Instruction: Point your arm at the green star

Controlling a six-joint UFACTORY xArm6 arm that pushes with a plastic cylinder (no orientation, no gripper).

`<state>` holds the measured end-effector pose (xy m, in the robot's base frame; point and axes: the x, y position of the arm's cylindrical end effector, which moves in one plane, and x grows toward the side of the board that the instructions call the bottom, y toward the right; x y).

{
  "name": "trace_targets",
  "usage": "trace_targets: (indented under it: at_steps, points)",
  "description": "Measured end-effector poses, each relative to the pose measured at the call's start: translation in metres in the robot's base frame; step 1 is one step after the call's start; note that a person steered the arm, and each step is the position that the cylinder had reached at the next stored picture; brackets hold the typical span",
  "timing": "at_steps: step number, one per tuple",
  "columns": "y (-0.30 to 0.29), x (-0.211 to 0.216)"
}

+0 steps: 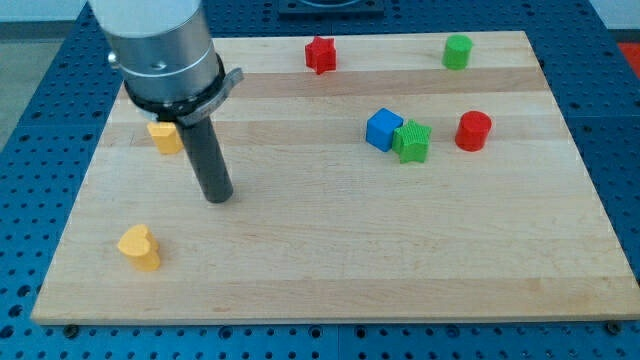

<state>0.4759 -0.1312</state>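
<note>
Right of centre on the counter (300,260), in the upper half of the frame, sits the green star (412,141), touching the blue cube (383,129) on its left and standing just apart from the red cylinder (473,131) on its right. We judge the star to be a small, light, rigid block with a flat base, likely to slide easily over the smooth wood at the slightest nudge; since it only has to be pointed at, we need no hold on it, and any contact would best come against one of its flat side faces rather than a point. We carry no gripper, so there is nothing to spread or press together, only a rod. My tip (219,197) rests left of centre, well apart from the star, which lies to its right and a little higher in the frame, with open wood between them. A yellow block (165,135) sits just behind the rod at upper left.
</note>
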Motion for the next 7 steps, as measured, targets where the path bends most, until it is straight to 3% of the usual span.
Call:
trace_targets:
  at_steps: [5, 7]
  points:
    - [0.117, -0.133]
    - [0.199, -0.148]
